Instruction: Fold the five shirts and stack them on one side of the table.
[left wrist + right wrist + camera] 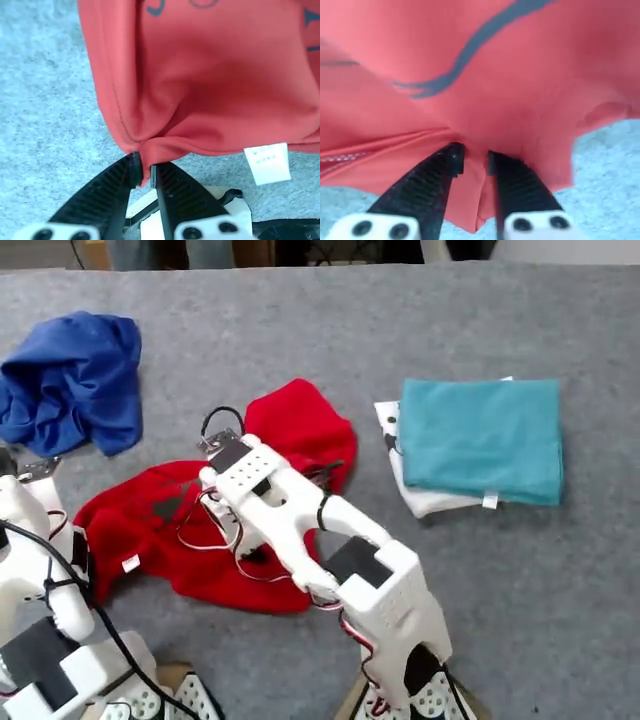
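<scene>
The left fingers [156, 174] are clamped on a pinch of the red shirt's [300, 425] hem, right at a corner where the seam turns; a white label [267, 162] sits on the cloth just beside them. The right fingers [492, 162] are closing on a ridge of the same shirt farther in, with a dark printed line running across the cloth beyond them. The shirt lies rumpled on the tabletop [400, 320] between and under both sets of fingers, not spread flat.

Holding two separated points looks meant to let the arms pull the cloth taut and lay it out square, since a fold made on a bunched shirt would come out crooked. A corner grip gives the left arm a true edge to line up; the right arm's mid-cloth pinch seems less sure and may gather two layers.

Well beyond the right fingers, a folded teal shirt [480, 440] rests on a folded white shirt [430, 502], kept to one side as the stack. Past the left fingers, a blue shirt [70, 380] lies crumpled, not yet folded.
</scene>
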Motion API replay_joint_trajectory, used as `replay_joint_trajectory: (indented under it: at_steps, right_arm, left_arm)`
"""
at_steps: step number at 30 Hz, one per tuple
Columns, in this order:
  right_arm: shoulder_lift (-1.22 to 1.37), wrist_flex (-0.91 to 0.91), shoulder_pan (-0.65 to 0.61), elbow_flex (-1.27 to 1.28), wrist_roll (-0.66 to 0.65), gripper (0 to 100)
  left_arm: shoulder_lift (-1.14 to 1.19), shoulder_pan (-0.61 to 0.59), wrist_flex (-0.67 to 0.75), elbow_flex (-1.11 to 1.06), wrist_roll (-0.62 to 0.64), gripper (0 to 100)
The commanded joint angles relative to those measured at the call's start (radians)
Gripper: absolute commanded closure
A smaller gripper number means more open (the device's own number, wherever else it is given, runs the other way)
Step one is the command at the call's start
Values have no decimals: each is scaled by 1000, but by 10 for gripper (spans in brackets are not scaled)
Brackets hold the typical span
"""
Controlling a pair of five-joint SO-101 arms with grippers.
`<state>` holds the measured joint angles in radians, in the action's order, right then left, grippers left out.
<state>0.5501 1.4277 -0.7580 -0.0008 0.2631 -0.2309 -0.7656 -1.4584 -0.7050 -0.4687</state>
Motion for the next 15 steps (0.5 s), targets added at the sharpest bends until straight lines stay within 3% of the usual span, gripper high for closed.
replay_joint_trajectory:
  at_steps: [1, 8, 15]
  right_arm:
    - [30, -41, 8, -25, -49, 982]
    - [-39, -15, 21, -19, -84, 985]
    - [-372, 89, 107, -22, -181, 985]
  left_arm:
    - [-20, 4, 5, -2, 9, 971]
    - [-29, 1, -2, 2, 5, 971]
    - [-20, 1, -5, 35, 11, 971]
